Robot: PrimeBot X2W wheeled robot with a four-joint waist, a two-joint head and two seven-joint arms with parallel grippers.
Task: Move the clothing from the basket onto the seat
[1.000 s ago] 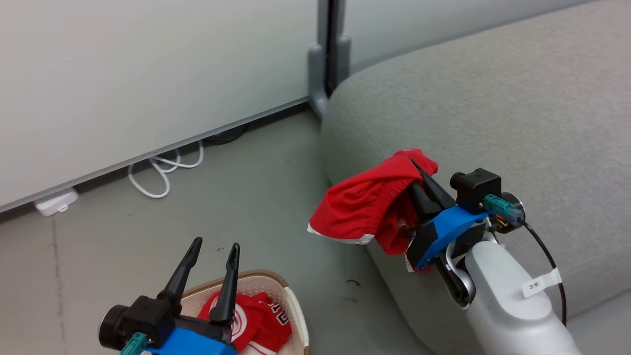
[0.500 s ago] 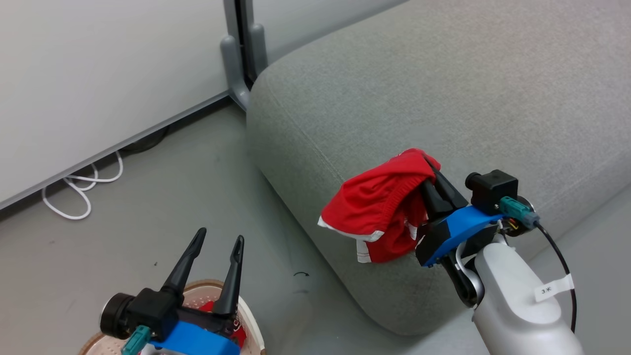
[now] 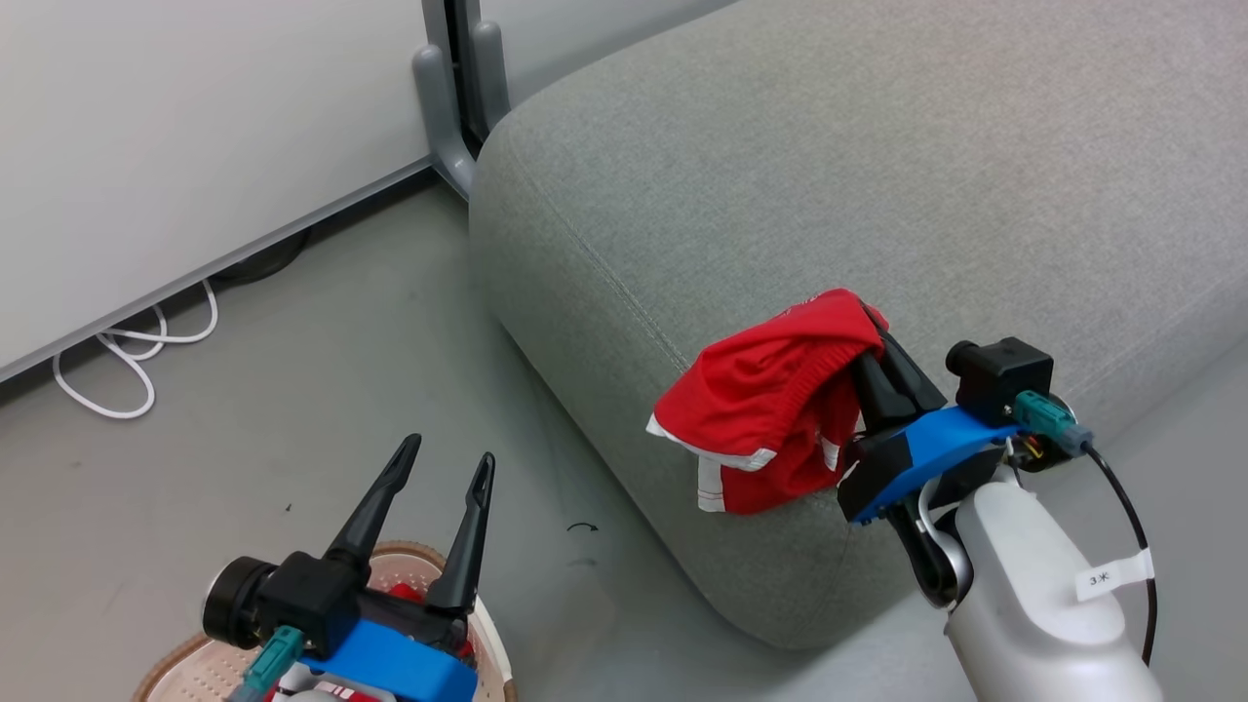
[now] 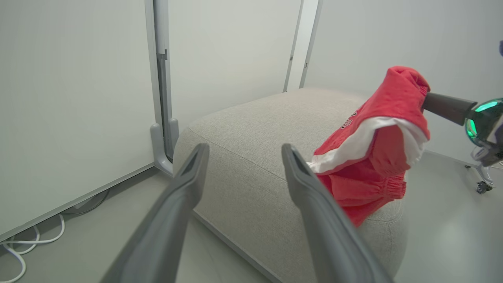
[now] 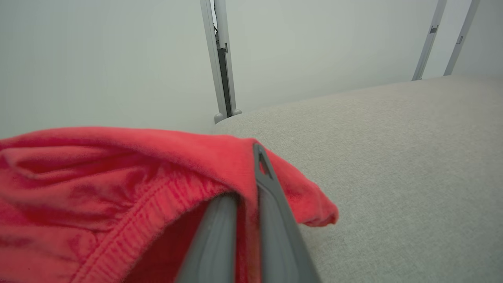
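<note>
Your long dark fingers (image 3: 375,505) sit on blue mounts (image 3: 921,448) with teal connectors (image 3: 1035,411); the pale right forearm (image 3: 1024,624) carries a white tag (image 3: 1111,577).

Right gripper (image 3: 876,336): my 4 o'clock, fingers pinched on the red shorts (image 3: 770,419), in front of the seat (image 3: 829,175) edge.
Left gripper (image 3: 448,450): my 7 o'clock, fingers spread, empty, over the basket (image 3: 492,639).
White cable (image 3: 127,361): 9 o'clock, on the floor.

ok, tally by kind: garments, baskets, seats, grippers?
garments: 2, the shorts held by the right gripper, plus a red piece in the basket
basket: 1
seat: 1
grippers: 2, counting the left gripper
total: 6
</note>
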